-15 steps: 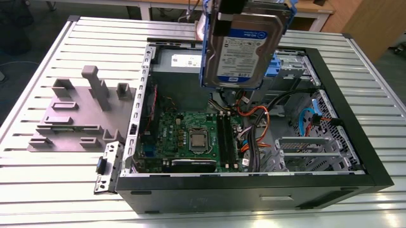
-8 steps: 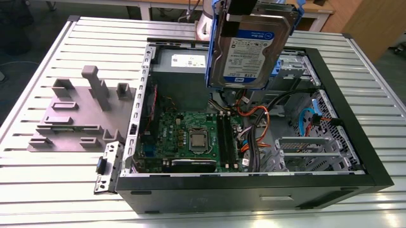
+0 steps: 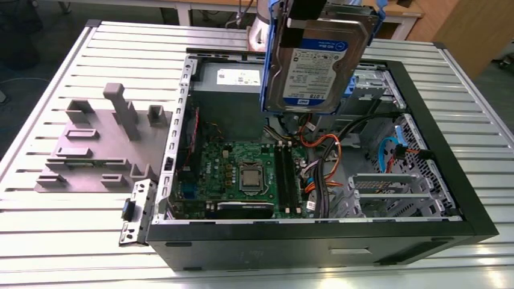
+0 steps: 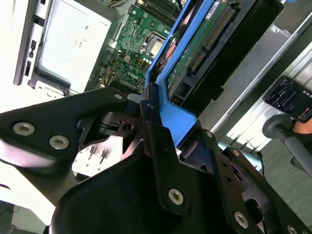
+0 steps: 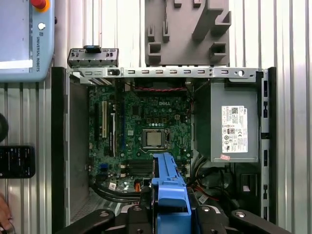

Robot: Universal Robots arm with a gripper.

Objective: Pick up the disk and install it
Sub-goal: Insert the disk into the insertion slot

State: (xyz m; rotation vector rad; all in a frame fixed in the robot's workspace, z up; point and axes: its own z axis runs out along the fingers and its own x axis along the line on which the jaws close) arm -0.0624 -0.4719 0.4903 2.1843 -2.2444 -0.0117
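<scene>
A: While hanging over the open computer case (image 3: 449, 198), clamped on what?
B: On the disk (image 3: 309, 63). Gripper (image 4: 155, 108) jaws tight on either side of the blue carrier frame (image 5: 170, 195).
A: Where relative to jaws?
B: Directly below them, upright, label facing out in the exterior view. Above the case, not seated. Motherboard (image 3: 241, 165) further below; power supply (image 5: 234, 126) off to one side.
A: Outside the case?
B: Grey fixture block (image 3: 96, 144) on slatted table (image 3: 48, 241), well apart from jaws.

Slatted table (image 3: 64, 241): computer case (image 3: 321, 244), grey fixture (image 3: 96, 150)
</scene>
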